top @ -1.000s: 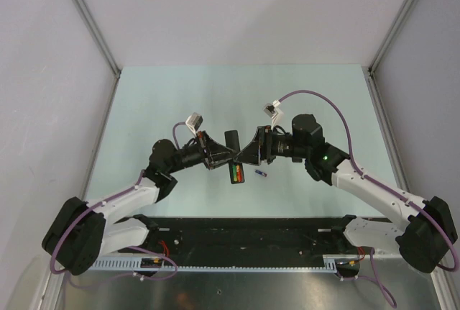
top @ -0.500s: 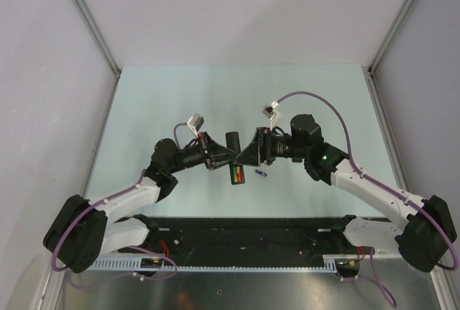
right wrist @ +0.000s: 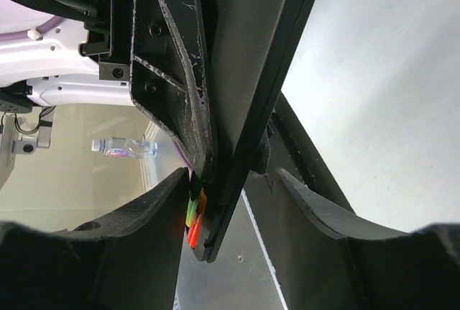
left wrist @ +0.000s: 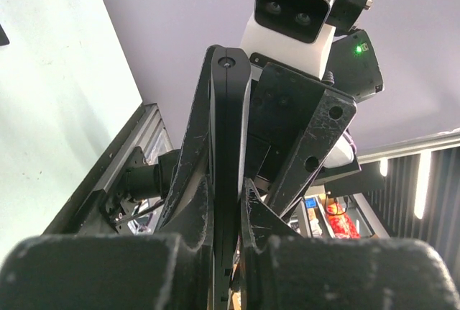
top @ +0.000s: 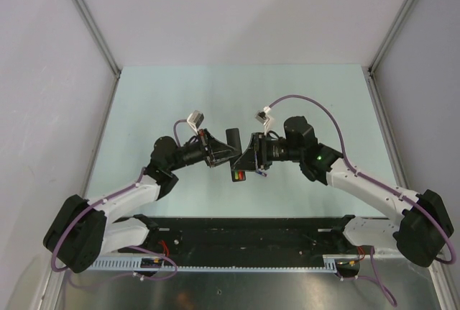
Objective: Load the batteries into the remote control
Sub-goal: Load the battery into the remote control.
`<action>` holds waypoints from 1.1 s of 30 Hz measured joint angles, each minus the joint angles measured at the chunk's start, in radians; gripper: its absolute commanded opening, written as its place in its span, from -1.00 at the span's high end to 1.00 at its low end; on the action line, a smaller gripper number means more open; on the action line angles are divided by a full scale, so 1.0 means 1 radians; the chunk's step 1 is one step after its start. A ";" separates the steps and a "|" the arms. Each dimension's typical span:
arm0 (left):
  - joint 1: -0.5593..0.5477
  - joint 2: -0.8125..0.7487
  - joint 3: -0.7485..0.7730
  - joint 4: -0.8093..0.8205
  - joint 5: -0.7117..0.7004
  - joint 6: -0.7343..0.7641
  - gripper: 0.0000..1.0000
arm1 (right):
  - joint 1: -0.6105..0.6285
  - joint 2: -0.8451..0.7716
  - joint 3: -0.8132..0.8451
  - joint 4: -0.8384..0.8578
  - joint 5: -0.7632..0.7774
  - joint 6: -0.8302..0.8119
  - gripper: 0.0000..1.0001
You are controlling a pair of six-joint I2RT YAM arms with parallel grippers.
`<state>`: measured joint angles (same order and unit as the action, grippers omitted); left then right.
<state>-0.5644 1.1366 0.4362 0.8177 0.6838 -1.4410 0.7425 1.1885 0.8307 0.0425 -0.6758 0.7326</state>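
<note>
At mid-table: remote control (top: 232,139) between the grippers.
Left gripper (top: 228,156) clamps it from nine o'clock; right gripper (top: 245,161) gapes around it at three o'clock.

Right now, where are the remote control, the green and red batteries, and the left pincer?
remote control (top: 232,138): top view, its bare upper end.
green and red batteries (right wrist: 192,213): right wrist view, their coloured ends beside the remote.
left pincer (top: 228,156): top view, midway between its fingertips, gripping the remote.

The left gripper (top: 227,155) and the right gripper (top: 246,160) flank the remote control (top: 233,138) from opposite sides at the middle of the bench (top: 215,94), blocking any sideways approach there, while the bench's far half and the strips outside each arm offer open passage.
</note>
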 measured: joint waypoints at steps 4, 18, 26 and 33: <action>0.001 0.000 0.006 -0.010 0.000 0.000 1.00 | 0.000 0.000 0.000 0.002 -0.005 -0.003 -0.12; 0.024 -0.003 0.018 -0.012 0.000 -0.010 0.99 | -0.021 -0.007 -0.066 0.105 -0.040 0.087 -0.19; 0.026 -0.003 0.018 -0.013 -0.003 -0.010 1.00 | -0.027 -0.015 -0.090 0.164 -0.055 0.134 0.17; 0.028 -0.003 0.018 -0.018 -0.006 -0.010 1.00 | -0.027 -0.016 -0.092 0.197 -0.069 0.150 0.52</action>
<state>-0.5362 1.1336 0.4545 0.8001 0.6781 -1.4509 0.7155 1.1725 0.7387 0.2398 -0.7448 0.8825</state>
